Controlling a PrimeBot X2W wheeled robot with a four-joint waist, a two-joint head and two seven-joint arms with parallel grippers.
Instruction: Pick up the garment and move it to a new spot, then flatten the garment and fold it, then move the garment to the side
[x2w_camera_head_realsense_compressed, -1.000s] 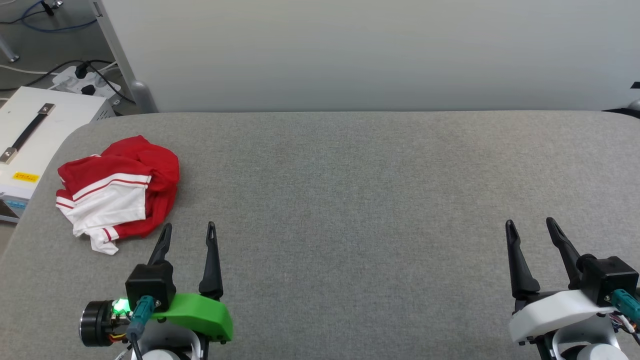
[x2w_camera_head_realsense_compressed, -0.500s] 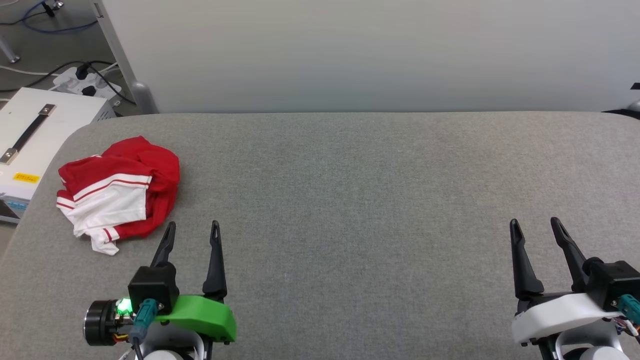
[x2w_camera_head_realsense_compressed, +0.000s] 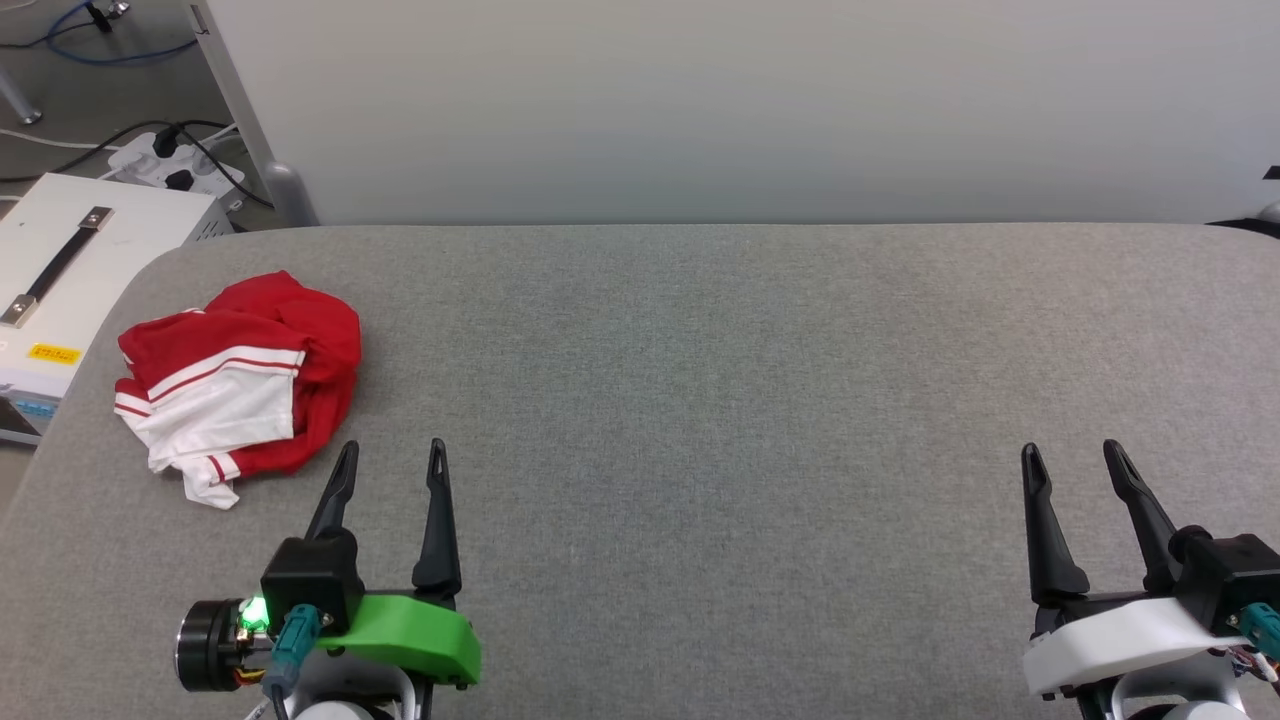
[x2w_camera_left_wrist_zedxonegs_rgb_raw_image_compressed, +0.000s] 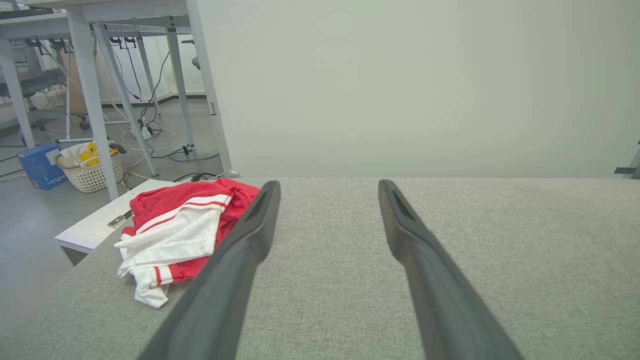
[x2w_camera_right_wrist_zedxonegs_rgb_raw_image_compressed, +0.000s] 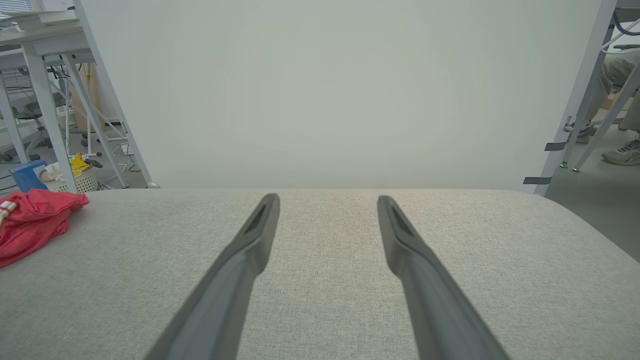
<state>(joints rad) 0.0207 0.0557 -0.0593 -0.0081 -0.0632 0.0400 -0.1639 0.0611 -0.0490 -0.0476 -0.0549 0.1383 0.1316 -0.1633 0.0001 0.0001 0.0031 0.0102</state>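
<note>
- I am looking over the near edge of the grey fabric worktop (x2w_camera_head_realsense_compressed: 700, 400), where the left end effector (x2w_camera_head_realsense_compressed: 392, 446) is showing at the lower left. Its two dark fingers are standing wide apart, gripping nothing and pointing toward the far edge.
- The right end effector (x2w_camera_head_realsense_compressed: 1071, 448) is sitting well apart from it at the lower right. It is spread just as wide, is also empty, and is aiming the same way.
- The garment (x2w_camera_head_realsense_compressed: 235, 385) is lying in a crumpled heap just beyond and left of the left end effector, close to the worktop's left edge. A thin strip of grey is showing between it and the nearest fingertip.
- Its long axis is running on a diagonal, from near-left to far-right. The white sleeve with its red striped trim is facing the near-left corner, and the bunched red body is pointing toward the far right.
- Past the left edge, a white case with a black handle (x2w_camera_head_realsense_compressed: 60, 270) is sitting lower than the worktop.
- Farther back, a power strip with cables (x2w_camera_head_realsense_compressed: 165, 160) is lying on the floor, and a pale panel (x2w_camera_head_realsense_compressed: 700, 100) is closing off the far side.
</note>
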